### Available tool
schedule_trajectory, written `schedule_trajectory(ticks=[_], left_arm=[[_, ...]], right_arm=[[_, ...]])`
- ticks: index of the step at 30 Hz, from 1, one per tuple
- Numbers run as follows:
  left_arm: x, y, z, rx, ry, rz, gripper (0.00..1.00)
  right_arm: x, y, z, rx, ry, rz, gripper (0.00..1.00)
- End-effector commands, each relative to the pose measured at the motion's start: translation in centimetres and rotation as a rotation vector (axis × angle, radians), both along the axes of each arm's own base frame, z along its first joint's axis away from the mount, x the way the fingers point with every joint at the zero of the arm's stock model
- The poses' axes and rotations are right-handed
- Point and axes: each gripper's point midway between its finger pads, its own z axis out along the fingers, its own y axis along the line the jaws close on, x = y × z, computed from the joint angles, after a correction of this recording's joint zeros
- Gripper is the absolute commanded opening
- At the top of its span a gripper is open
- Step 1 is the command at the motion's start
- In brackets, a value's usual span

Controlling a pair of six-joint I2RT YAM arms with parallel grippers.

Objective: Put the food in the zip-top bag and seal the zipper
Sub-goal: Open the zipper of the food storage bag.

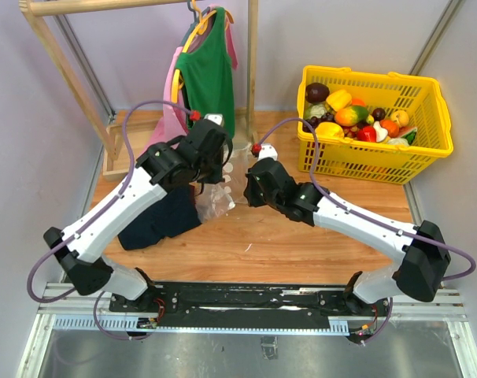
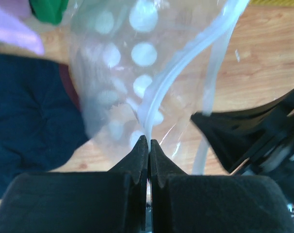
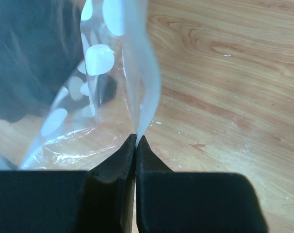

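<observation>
The zip-top bag (image 1: 220, 195), clear with white dots, hangs between my two grippers above the wooden table. My left gripper (image 2: 149, 141) is shut on the bag's zipper strip (image 2: 186, 53). My right gripper (image 3: 136, 138) is shut on the bag's other edge (image 3: 146, 97). The bag's dotted wall shows in the left wrist view (image 2: 118, 73) and in the right wrist view (image 3: 89, 82). In the top view the left gripper (image 1: 216, 175) and right gripper (image 1: 248, 183) stand close together. The food (image 1: 356, 118), colourful toy fruits and vegetables, lies in the yellow basket at the back right.
The yellow basket (image 1: 380, 161) stands at the back right. A dark navy cloth (image 1: 160, 220) lies on the table under the left arm. A wooden rack (image 1: 136, 8) with green (image 1: 211, 71) and pink garments stands at the back.
</observation>
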Motion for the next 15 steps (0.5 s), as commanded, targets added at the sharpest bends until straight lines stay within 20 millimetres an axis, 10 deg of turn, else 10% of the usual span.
schedule_trajectory(ticks=[1,15], left_arm=[[1.7,-0.5,4.4,0.044,-0.098,-0.040,0.01],[2.6,-4.1,-4.8,0.053,-0.035,-0.179,0.00]], right_arm=[[-0.6,0.8,1.0,0.067,0.046,0.032,0.01],[0.2,-4.9,-4.3,0.106,0.068,-0.162,0.10]])
